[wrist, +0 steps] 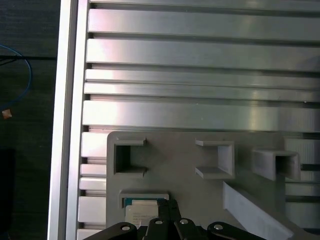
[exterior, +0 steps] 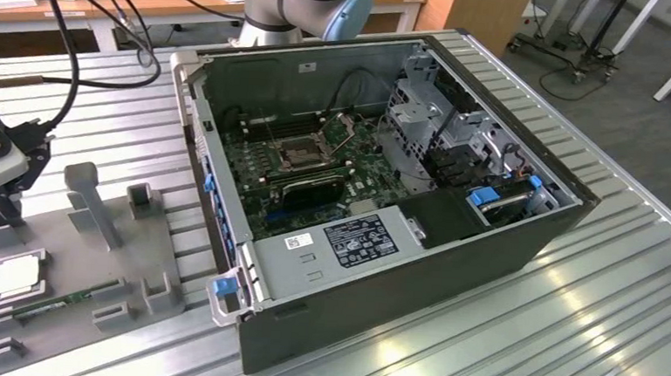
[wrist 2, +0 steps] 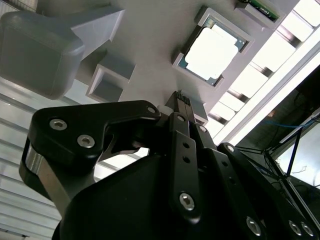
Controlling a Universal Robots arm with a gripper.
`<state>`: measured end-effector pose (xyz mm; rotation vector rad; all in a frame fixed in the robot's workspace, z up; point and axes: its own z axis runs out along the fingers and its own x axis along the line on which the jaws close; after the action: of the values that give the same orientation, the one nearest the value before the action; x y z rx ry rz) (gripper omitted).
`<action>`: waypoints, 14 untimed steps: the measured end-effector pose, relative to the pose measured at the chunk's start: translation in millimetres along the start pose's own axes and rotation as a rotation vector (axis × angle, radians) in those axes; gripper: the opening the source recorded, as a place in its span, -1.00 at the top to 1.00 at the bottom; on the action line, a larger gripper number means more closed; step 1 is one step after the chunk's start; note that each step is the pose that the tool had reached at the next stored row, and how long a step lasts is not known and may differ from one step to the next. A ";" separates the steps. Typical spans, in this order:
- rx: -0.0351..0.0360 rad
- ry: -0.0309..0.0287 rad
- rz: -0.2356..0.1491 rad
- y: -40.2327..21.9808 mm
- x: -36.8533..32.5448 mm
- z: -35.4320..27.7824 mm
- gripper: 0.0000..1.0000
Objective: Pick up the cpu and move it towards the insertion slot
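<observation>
At the exterior view's left, the gripper (exterior: 10, 213) hangs over the far end of a grey holder plate (exterior: 69, 263), pointing down. In both wrist views its fingertips (wrist 2: 181, 96) are pressed together with nothing between them. They stand near the cpu (exterior: 15, 275) and are not in contact with it.

The cpu lies flat in a square pocket of the plate with its bright metal top facing up. In the second wrist view the chip (wrist 2: 212, 52) sits fully inside its raised frame. In the first wrist view the fingertips (wrist: 170, 204) cover part of one edge of it (wrist: 140, 212).

Beside the cpu, a green memory stick (exterior: 66, 301) rests in its own cradle on the same plate. A tall grey post (exterior: 90, 204) rises from the plate nearby.

Further right, an open computer case (exterior: 423, 289) lies on its side on the slatted metal table (exterior: 559, 342). The insertion slot (exterior: 303, 155) is on the green board inside, well apart from the cpu and the gripper. Its silver frame surrounds a dark centre.
</observation>
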<state>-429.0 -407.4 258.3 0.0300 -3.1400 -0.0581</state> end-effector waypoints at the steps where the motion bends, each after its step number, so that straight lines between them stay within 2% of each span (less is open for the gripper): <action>1: 0.0000 -0.0001 0.000 0.0 0.0 0.4 0.79; 12: 0.0000 0.0000 0.000 -0.1 0.0 3.5 0.79; 13: 0.0000 0.0000 0.000 -0.3 0.0 7.4 0.79; 14: 0.0000 0.0000 0.000 -0.3 0.0 8.2 0.79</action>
<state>-429.0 -407.4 250.2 0.0300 -3.1400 -0.0580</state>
